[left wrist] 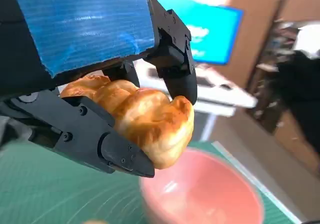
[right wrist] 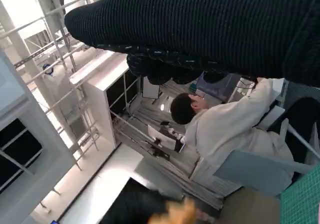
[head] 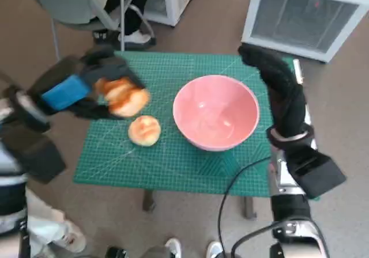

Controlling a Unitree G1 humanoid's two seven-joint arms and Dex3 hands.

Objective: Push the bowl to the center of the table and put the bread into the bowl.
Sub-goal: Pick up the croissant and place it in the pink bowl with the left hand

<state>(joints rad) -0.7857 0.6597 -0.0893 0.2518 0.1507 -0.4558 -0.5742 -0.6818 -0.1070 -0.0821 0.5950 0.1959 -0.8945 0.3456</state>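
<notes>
The pink bowl (head: 216,113) stands on the green mat (head: 173,160), right of the mat's middle, and shows blurred in the left wrist view as the bowl (left wrist: 205,194). My left hand (head: 86,88) grips a golden croissant-like bread (head: 122,95) lifted above the mat's left part; the bread (left wrist: 145,116) sits between black fingers (left wrist: 107,149). A round bun (head: 144,130) lies on the mat below it. My right hand (head: 277,79) in its glove (right wrist: 210,29) hovers at the bowl's right rim, holding nothing; how its fingers lie is unclear.
A white appliance (head: 311,16) stands on the floor beyond the table's far right corner. A person (right wrist: 220,129) in white sits at a chair (head: 75,4) beyond the far left. A black cable (head: 230,194) hangs at the table's front edge.
</notes>
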